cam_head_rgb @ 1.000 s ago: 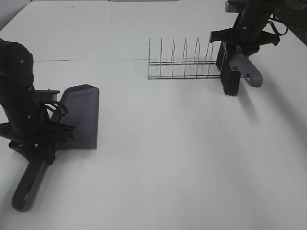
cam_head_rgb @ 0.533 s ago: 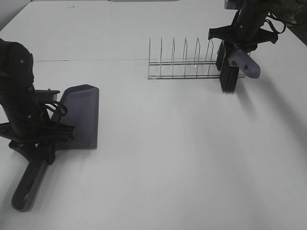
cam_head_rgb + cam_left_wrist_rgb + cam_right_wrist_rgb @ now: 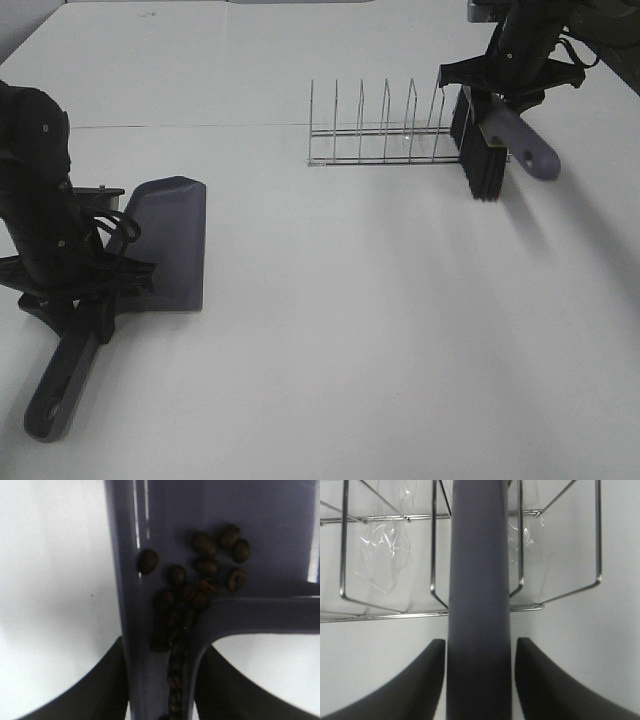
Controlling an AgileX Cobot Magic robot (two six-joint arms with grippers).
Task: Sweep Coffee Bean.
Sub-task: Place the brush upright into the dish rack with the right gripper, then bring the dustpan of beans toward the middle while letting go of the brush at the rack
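Zero strays visible on bench (image 3: 350, 380); wire rack (image 3: 375, 135) at back. Left hand (image 3: 167, 690) clamps dustpan (image 3: 172, 240) handle, right hand (image 3: 479, 680) clamps brush (image 3: 480, 165) at rack's end. Coffee bean (image 3: 200, 580) pile sits in dustpan. Sweeping looks done; next: park brush, keep dustpan level.

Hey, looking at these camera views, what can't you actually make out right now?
Coffee beans: the left wrist picture's edge cuts off the trail, so no full count. In the high view the left arm hides them.
Brush bristles: in the high view, contact with the table is unclear. The right wrist view shows only the handle.
Brush handle end: blurred in the high view.
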